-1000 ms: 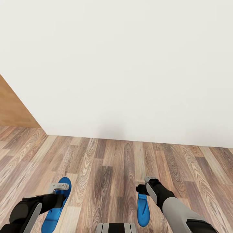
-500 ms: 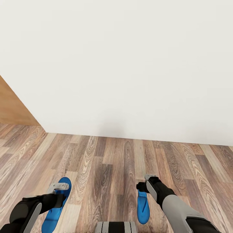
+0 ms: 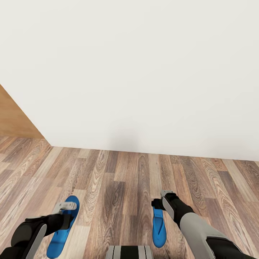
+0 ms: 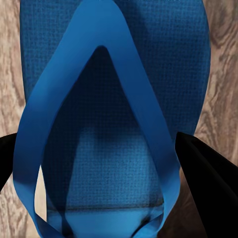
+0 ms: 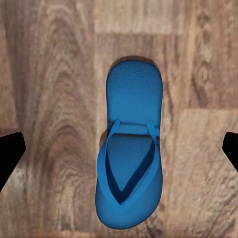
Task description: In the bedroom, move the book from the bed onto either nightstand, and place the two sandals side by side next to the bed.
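Note:
Two blue sandals show against the wood plank floor, well apart and roughly parallel. The left sandal (image 3: 60,233) (image 4: 114,124) is held in my left gripper (image 3: 65,206) (image 4: 99,146), whose dark fingers (image 4: 208,188) are closed on the sides of the strap. The right sandal (image 3: 159,230) (image 5: 130,168) lies flat below my right gripper (image 3: 163,198) (image 5: 119,148), which hangs open above it with a clear gap. The book, the bed and the nightstand are out of view.
A plain white wall (image 3: 144,72) rises just ahead, meeting the floor (image 3: 118,180) across the view. A light brown wooden panel (image 3: 12,122) stands at the left. My base's grey front (image 3: 128,252) shows between the sandals.
The whole picture has slid up a little, so the camera moved. Both grippers keep their places at the sandals; the left one has moved with my left gripper, and the right one has not moved on the floor.

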`<state>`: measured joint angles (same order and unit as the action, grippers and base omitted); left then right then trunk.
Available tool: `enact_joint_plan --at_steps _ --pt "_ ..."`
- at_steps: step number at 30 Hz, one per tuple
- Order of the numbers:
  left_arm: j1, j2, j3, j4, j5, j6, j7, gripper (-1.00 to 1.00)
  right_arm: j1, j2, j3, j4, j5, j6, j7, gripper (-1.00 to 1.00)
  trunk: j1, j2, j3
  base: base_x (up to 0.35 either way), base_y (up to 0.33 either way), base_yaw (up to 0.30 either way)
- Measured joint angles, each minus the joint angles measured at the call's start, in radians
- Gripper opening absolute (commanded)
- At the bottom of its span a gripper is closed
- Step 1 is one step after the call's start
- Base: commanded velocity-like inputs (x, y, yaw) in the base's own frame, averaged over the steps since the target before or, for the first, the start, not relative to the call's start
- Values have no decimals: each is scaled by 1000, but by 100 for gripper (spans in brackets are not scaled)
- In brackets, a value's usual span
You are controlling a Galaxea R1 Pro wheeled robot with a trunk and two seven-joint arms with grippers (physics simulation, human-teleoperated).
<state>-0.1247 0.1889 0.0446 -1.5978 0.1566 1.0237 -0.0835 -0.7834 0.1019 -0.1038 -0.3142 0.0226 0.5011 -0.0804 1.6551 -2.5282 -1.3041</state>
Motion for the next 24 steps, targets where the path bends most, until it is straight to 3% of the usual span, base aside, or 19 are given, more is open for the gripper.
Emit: enact_joint_plan --at_steps 4,24 --pt "-7 0 0 0 0 0 0 -100 -6 0 0 0 0 0 0 100 0 0 0 0 0 0" --pt "-13 1 -1 0 0 -1 0 -100 -14 -3 -2 9 0 0 0 100 9 -5 -77 0 0 0"
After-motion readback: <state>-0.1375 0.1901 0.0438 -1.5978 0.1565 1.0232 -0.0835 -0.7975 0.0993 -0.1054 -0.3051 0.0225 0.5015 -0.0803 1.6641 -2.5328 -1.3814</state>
